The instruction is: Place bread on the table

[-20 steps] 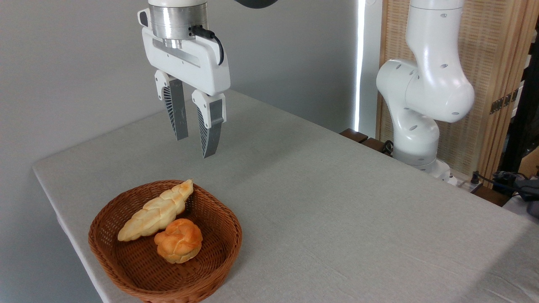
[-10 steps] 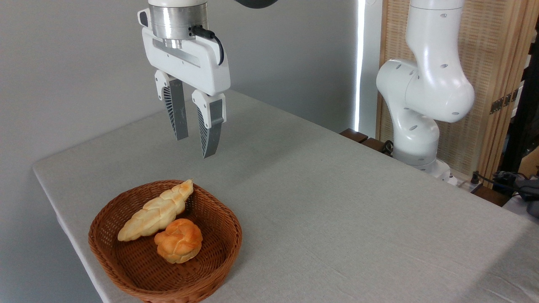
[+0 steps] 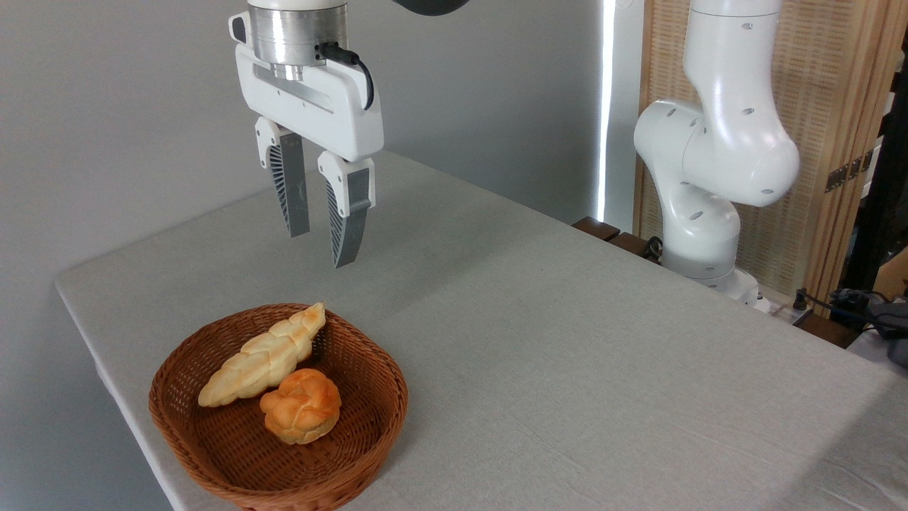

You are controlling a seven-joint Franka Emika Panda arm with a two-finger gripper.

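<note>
Basket [image 3: 213,454] base cut by bottom edge; arm [image 3: 723,142] top beyond upper edge.

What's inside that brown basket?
The basket holds a long braided bread and a small round bun, touching. The weave beneath them is hidden.

Claw [image 3: 323,248] points down (fingers parted, nothing held).

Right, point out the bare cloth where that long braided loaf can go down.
The light grey cloth-covered table lies bare to the right of the brown woven wicker basket, out to the white robot base, and behind the basket under the open gripper. The basket is crowded: long pale braided loaf touching the round orange bun.
</note>
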